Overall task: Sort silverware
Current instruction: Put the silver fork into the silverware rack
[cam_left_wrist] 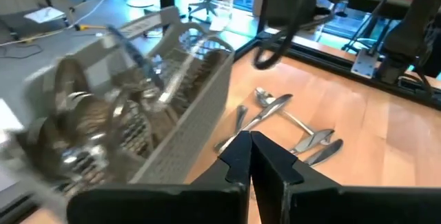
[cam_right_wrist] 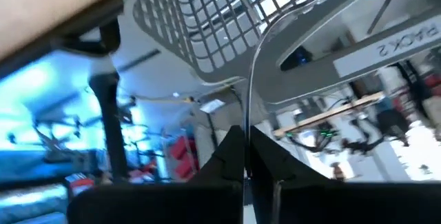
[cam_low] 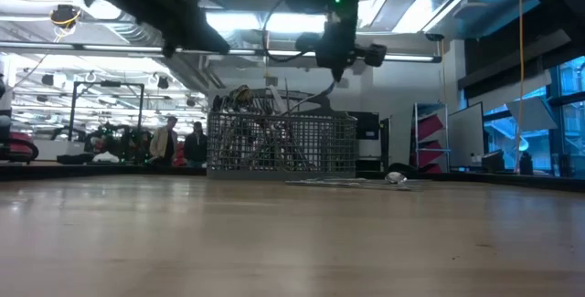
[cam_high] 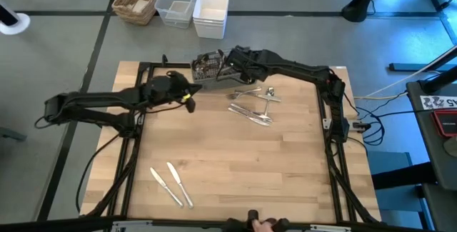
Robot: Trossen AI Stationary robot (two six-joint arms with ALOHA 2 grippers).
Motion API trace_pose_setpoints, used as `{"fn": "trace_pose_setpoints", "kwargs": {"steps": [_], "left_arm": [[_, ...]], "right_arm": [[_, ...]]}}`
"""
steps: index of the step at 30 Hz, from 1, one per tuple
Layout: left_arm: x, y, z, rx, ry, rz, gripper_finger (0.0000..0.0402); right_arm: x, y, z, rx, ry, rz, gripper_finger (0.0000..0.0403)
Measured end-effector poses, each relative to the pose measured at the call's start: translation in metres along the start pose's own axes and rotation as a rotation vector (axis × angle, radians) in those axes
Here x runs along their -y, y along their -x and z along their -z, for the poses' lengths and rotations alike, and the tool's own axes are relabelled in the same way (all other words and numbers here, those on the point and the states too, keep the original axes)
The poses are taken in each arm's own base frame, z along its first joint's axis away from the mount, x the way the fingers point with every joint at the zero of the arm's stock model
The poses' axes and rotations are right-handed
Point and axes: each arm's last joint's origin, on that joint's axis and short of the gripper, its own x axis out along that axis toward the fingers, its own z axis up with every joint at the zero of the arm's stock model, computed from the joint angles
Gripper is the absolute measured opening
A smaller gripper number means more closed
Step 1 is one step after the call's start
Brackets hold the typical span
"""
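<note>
Silverware, three lots. Lot one: loose heap of forks and spoons (cam_high: 255, 103) on the wooden table (cam_high: 235, 182), at about one o'clock from the table's middle, just beside the caddy. Lot two: two table knives (cam_high: 171, 183) side by side near the front edge, at about seven o'clock, well apart from the heap. Lot three: pieces standing inside the grey mesh caddy (cam_high: 213, 66) at twelve o'clock on the far edge; which kinds, I cannot tell.

My left gripper (cam_left_wrist: 249, 141): fingers pressed together, empty, hovering at nine o'clock of the caddy with the heap ahead of it.

My right gripper (cam_right_wrist: 242, 141): fingers pressed together, pinching a thin piece of silverware over the caddy.

Step in hand, as I judge it: bringing the piece in my right gripper to the caddy; sorting is partly done, heap unsorted.

Next move calls for: spreading my left fingers, lowering over one piece at the heap's edge, gripping its thin handle flat against the wood.
</note>
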Motion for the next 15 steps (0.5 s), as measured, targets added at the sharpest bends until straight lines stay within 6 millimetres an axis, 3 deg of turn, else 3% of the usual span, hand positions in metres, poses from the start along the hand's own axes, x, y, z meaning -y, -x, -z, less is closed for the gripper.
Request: {"fn": "trace_pose_setpoints", "kwargs": {"steps": [6,15], "left_arm": [[-0.006,0.021,-0.006,0.026,-0.007,-0.011,0.0001],[-0.006,0.024,-0.007,0.033,-0.049,-0.011,0.0001]], "right_arm": [[0.010,0.000,0.002,-0.033,0.144,0.073,0.0005],[0.023,0.002,0.001,0.057,0.206,0.204,0.0005]]}}
